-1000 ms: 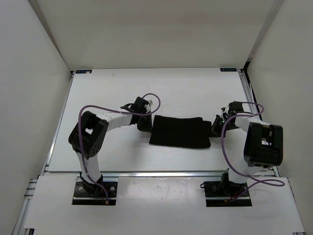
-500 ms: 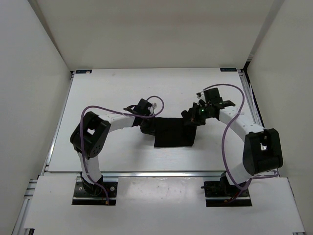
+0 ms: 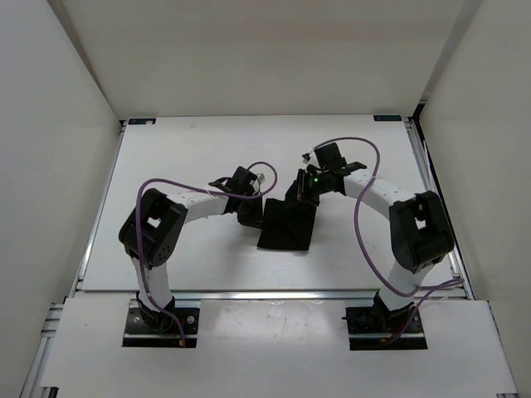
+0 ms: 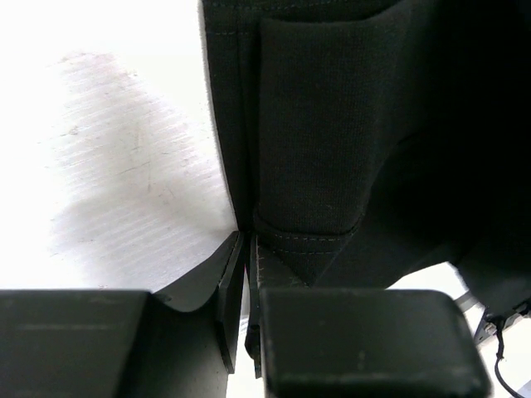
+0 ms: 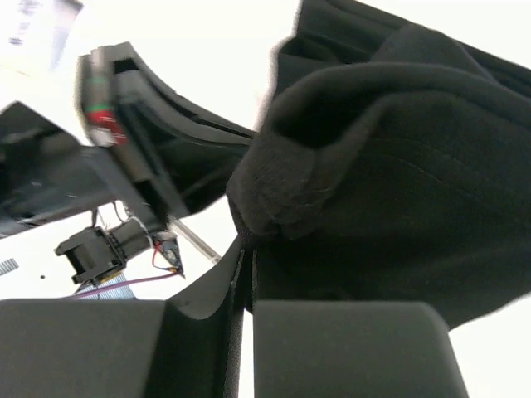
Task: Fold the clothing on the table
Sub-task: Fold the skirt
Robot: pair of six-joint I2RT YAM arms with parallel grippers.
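Pinches clothing (image 3: 286, 228) end in right gripper (image 3: 301, 189), raised to fold over; anchors opposite hem, nipped in left gripper (image 3: 254, 214).

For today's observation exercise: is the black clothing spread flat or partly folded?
Partly folded: the clothing lies narrow, its right end held raised in the right fingers.

1 clothing (image 3: 286, 228), 1 table (image 3: 182, 149), 2 arms (image 3: 153, 228) (image 3: 419, 232), 2 grippers (image 3: 249, 212) (image 3: 300, 191), 2 purple cables (image 3: 178, 183) (image 3: 366, 150)

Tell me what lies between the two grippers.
Only the clothing, pinched by the left gripper and right gripper at opposite ends; the top view shows it.
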